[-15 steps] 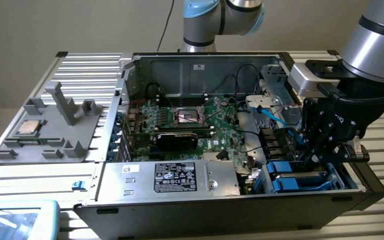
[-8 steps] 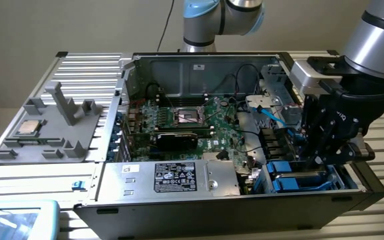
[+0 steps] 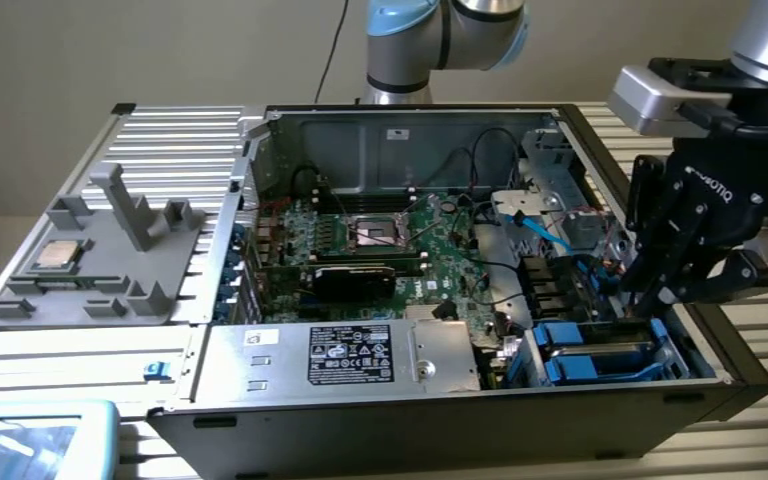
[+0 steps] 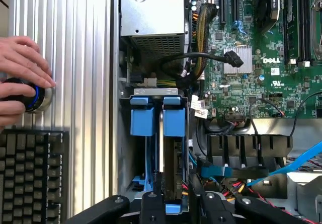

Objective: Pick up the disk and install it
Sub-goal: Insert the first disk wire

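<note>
Ribbed metal bench, plain wall behind. Open PC case [image 3: 357,120] lies flat, side off, giving top access. Disk [image 4: 171,168] stands on edge in drive cage at case's front corner, blue carrier up. Gripper [image 4: 173,204] points straight down over it, fingers part open at disk's end. Hand [image 4: 22,78] rests on knob beside case.

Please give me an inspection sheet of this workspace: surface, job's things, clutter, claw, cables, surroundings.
Surface: ribbed metal table under an open computer case.
Job's things: the disk in its blue carrier stands in the drive bay beside a second blue carrier.
Clutter: grey fixture holding a CPU chip; keyboard.
Claw: the claw is at the disk's end, inside the bay.
Cables: blue cable and black cables over the motherboard.
Surroundings: a person's hand on a round knob.
</note>
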{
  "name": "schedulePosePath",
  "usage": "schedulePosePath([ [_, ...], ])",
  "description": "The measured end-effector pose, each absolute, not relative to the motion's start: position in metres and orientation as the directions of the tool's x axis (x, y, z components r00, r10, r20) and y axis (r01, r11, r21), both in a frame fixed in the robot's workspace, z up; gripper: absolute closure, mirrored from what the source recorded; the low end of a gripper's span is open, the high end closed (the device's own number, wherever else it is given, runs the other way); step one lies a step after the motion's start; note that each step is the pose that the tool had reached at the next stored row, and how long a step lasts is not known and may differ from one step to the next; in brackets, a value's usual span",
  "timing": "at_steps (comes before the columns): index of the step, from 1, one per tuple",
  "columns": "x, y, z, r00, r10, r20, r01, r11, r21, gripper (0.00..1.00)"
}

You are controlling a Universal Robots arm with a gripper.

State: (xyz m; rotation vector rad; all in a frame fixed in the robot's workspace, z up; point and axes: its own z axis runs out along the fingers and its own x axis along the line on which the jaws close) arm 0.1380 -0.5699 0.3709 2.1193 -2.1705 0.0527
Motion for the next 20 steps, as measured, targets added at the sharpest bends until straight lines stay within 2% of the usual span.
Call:
schedulePosePath([
  [5,0.138,-0.569,0.381,-0.013,-0.991,0.136,-0.999,0.020,0.049,0.68],
  [13,0.138,-0.557,0.386,-0.011,-0.972,0.233,-0.999,0.023,0.047,0.68],
  [20,0.129,-0.540,0.386,-0.012,-0.970,0.242,-0.999,0.024,0.043,0.68],
])
